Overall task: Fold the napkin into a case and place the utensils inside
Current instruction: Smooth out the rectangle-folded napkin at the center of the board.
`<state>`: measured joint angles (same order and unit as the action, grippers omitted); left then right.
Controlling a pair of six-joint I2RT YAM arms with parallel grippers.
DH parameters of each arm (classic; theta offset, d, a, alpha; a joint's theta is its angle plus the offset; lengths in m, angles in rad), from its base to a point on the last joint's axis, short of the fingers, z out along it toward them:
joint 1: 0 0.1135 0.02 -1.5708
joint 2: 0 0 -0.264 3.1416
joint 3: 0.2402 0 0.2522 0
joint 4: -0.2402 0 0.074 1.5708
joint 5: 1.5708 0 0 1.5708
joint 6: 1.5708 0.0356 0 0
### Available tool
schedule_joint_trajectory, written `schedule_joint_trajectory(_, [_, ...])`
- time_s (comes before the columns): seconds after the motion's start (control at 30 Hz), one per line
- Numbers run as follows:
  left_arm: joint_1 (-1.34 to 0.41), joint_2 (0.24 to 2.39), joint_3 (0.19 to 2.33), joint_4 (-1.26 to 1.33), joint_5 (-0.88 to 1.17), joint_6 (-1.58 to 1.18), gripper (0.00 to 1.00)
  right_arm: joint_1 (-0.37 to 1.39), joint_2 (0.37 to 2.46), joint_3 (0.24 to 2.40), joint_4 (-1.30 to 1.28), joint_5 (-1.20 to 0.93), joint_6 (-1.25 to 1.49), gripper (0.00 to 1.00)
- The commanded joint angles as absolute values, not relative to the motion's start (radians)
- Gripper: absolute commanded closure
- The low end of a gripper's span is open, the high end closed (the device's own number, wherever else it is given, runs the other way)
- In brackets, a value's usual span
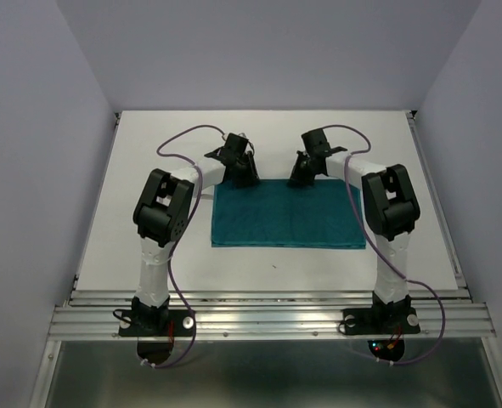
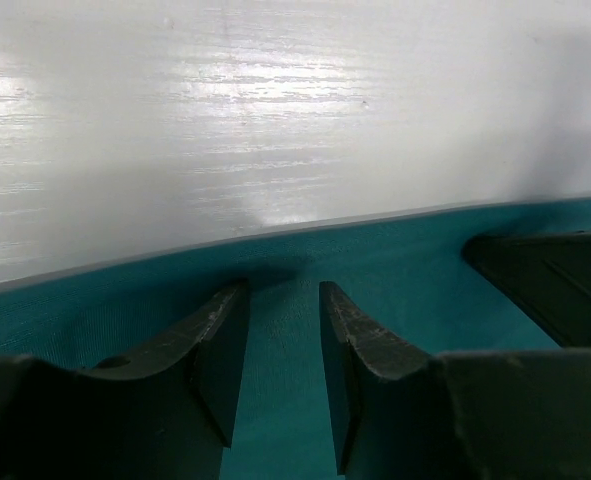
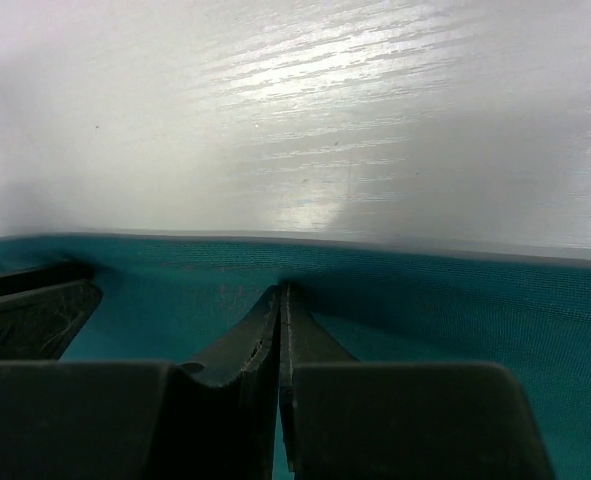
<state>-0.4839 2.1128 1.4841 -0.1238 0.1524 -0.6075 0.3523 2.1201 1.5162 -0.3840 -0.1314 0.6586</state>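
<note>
Left gripper (image 2: 283, 292): jaws apart by a narrow gap with nothing between them. Its tips sit low over the cloth, just inside the far edge.
Right gripper (image 3: 280, 295): jaws pressed together with no gap. Its tips are down on the cloth just inside the far edge; I cannot tell whether a fold is pinched between them.
Napkin (image 1: 289, 214): 1 flat teal rectangle, lying under both sets of tips and spreading from them back toward the arm bases.
Grip points: the left gripper is on the napkin's far edge, left of the middle. The right gripper is on the same edge, a little right of the middle.
2 grippers: side by side along that edge, apart from each other.
Table (image 1: 149, 144): white with a streaky sheen, showing bare just beyond both sets of tips, past the napkin's far edge.
</note>
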Motion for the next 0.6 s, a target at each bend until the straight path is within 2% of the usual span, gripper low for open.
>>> schedule_joint_trajectory(0.0, [-0.482, 2.132, 1.483, -0.155, 0.115, -0.568, 0.54, 0.328, 2.128, 1.509, -0.373, -0.104, 0.646, 0.94])
schedule_joint_trajectory(0.57, [-0.480, 2.164, 1.512, -0.183, 0.100, -0.514, 0.55, -0.057, 1.934, 1.264, -0.360, -0.023, 0.575, 0.94])
